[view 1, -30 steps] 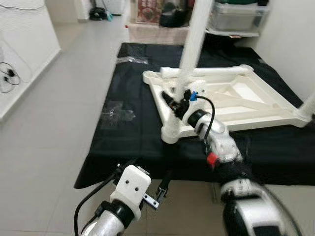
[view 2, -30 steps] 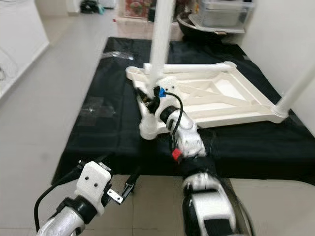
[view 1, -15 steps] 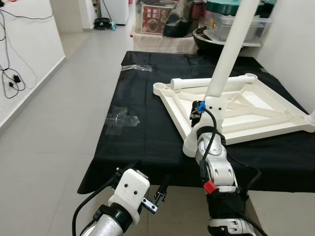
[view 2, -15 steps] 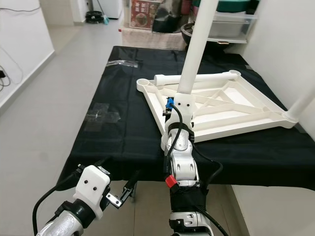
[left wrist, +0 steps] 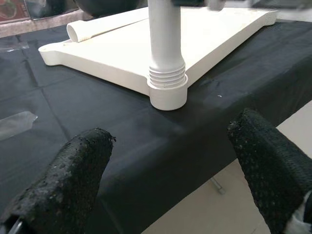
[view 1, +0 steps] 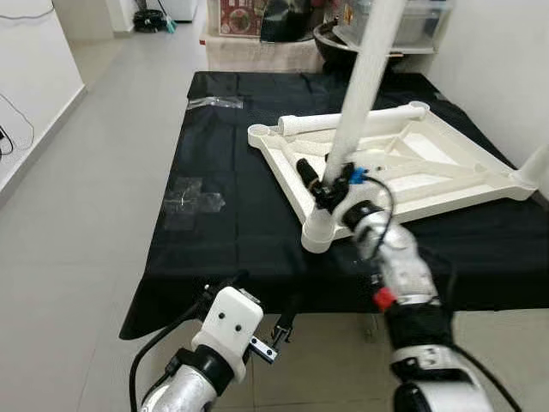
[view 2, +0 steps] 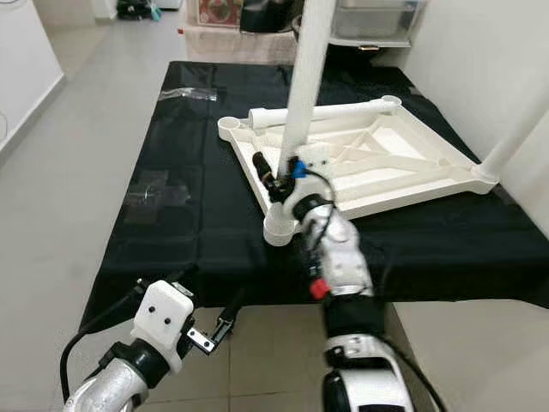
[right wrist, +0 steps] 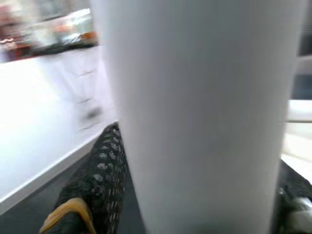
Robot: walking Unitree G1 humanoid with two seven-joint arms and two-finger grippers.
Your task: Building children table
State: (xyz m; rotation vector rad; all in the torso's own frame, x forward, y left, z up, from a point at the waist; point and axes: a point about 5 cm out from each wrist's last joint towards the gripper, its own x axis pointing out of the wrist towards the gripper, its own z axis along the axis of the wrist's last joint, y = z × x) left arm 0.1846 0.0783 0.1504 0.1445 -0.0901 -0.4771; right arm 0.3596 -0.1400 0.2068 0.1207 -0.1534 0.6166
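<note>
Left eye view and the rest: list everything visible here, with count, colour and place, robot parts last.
Table top: one, white, upside down on the black cloth.
Upright leg: one, white, standing in the near corner socket.
Loose leg: one, white, lying along the top's far edge.
Second standing leg: one, white, at the right corner.
Black cloth: one, covering the low work surface.
Clear tape pieces: two, on the cloth's left side, one near, one far.
Storage boxes and clutter: several, mixed colours, beyond the cloth.
Floor: grey tiles, left.
Right gripper: black fingers open around the upright leg near its base.
Left gripper: black fingers open, before the cloth's near edge.
</note>
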